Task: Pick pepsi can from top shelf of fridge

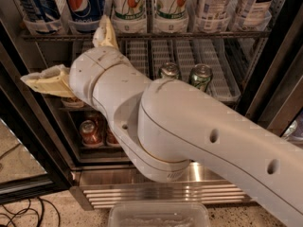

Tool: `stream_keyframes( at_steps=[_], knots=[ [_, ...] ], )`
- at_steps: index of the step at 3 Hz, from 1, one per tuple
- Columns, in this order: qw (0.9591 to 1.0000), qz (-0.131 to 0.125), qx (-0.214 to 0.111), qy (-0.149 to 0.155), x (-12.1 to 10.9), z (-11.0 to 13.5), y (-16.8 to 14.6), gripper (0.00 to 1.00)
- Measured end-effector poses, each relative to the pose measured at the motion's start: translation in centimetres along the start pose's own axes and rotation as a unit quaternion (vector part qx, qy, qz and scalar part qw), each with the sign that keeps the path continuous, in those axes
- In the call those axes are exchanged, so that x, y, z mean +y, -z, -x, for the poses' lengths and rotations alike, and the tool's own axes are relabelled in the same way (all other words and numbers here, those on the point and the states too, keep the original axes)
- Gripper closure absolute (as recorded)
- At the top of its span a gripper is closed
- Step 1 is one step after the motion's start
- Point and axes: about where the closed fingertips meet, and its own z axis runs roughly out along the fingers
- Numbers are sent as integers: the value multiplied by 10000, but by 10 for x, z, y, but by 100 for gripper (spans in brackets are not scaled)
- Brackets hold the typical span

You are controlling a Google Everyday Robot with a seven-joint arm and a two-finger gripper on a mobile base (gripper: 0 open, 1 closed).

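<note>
The pepsi can [84, 4] is deep blue with the round red-white-blue logo. It stands in a clear cup on the top shelf [199, 33] of the fridge [165, 193], near the left. My gripper [64, 49] is open and empty, just below and in front of that shelf. One cream finger [105, 32] points up, its tip just below the pepsi can. The other finger [45, 82] points left. My large white arm hides much of the middle racks.
Another blue can [35, 4] stands left of the pepsi can. 7up cans [129, 4] and white cans [213, 4] stand to its right. Green-topped cans [201, 74] and red-brown cans [89, 131] sit lower down. A clear bin [158, 214] sits on the floor below, and a dark door frame [279, 79] stands at the right.
</note>
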Motion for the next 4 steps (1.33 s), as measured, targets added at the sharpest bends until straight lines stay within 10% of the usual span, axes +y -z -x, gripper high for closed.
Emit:
stream_keyframes(
  at_steps=[2, 4],
  knots=[
    [9998, -46, -91, 176, 19, 8, -19, 0],
    [9961, -868, -51, 124, 15, 9, -27, 5]
  ],
)
